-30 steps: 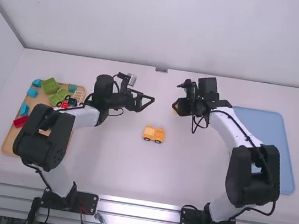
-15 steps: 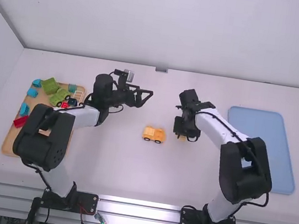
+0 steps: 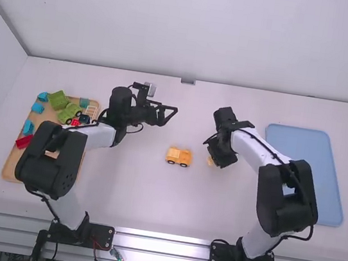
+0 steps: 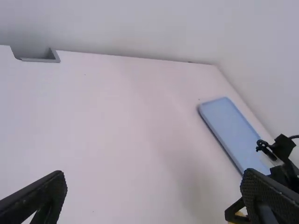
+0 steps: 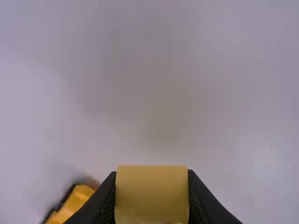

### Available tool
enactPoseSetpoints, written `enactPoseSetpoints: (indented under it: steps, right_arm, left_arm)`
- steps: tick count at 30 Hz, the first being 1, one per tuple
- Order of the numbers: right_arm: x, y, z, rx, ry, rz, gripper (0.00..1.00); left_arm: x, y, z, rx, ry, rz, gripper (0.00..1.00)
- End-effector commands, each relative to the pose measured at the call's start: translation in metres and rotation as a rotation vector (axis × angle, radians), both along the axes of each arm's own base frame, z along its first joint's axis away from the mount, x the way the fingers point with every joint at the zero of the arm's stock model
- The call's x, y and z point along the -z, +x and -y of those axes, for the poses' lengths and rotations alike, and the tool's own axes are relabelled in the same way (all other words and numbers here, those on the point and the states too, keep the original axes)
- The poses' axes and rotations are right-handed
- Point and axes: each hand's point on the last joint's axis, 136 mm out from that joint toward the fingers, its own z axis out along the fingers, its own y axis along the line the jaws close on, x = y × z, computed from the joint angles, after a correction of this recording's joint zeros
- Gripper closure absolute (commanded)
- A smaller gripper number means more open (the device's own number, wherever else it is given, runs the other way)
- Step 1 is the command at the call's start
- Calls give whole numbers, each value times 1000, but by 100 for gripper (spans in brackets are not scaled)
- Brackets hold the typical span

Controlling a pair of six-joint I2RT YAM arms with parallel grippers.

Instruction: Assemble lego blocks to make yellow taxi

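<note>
Arms, two of them, reach away from the near edge of a white table (image 3: 126, 195). The left arm bends over a wooden tray (image 3: 9, 171) of colored blocks, its forearm running toward the middle; its black gripper (image 3: 170, 118) points across toward the right arm's side, jaws spread wide with nothing between them. The right arm stretches forward and inward from its base, beside a blue tray (image 3: 321, 190), its forearm slanting toward the middle and its gripper (image 3: 222, 155) angled down toward the tabletop. Its jaws are closed around a yellow block (image 5: 152, 193), one finger pressed to each side. Whether the block touches the table is unclear. Near it, on the left arm's side, a small yellow-orange toy vehicle (image 3: 179, 156) stands on its dark wheels, apart from the block.

Compared with half a second ago, the right gripper has turned at the wrist, its body now slanting where it had pointed straight toward the near edge. A full second ago it was farther from the near edge. The left arm has hardly moved since then, and the toy vehicle is in the same spot.
</note>
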Motion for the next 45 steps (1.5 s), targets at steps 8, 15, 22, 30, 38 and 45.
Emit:
enactPoseSetpoints:
  steps: [8, 15, 22, 30, 38, 45]
  right_arm:
    - [20, -9, -8, 338, 84, -47, 90]
    - [31, -7, -9, 417, 109, -21, 86]
    - [41, -11, -6, 462, 107, -26, 84]
    - [42, -8, -5, 483, 106, -14, 78]
    - [65, -11, -14, 476, 137, -72, 77]
    - [56, -6, -6, 447, 179, -117, 1]
  left_arm:
    - [-4, 3, -2, -7, 2, 13, 1]
    - [-4, 3, -3, -8, 2, 13, 1]
    - [0, 2, -3, -10, 7, -8, 1]
    - [0, 2, -3, -8, 6, -10, 1]
    - [4, 1, -4, -11, 10, -28, 1]
    - [5, 0, -3, -10, 10, -30, 1]
